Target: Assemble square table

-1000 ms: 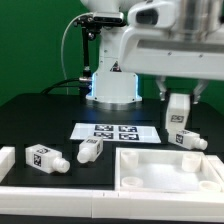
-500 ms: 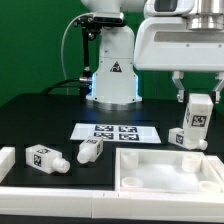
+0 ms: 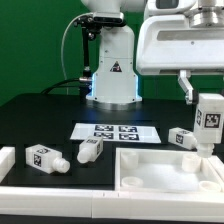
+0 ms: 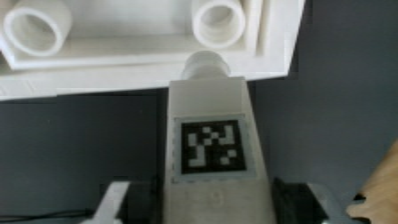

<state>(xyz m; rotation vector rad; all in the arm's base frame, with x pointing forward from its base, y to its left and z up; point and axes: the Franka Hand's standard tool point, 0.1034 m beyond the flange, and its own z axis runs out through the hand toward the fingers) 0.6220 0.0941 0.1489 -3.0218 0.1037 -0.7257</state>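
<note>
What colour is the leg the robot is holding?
The leg is white with a black-and-white tag, clearest in the wrist view.

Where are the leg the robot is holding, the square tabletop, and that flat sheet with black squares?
held leg [image 3: 210, 116], exterior view, its tagged face.
tabletop [image 3: 170, 172], exterior view, bare inner floor.
marker board [image 3: 118, 131], exterior view, middle, between its tags.

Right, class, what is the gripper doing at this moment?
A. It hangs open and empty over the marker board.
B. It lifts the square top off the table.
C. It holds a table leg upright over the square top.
C: the gripper is closed on a tagged leg, which hangs upright with its lower end over the square top; the wrist view shows the leg between the fingers, pointing at a corner socket.
</note>
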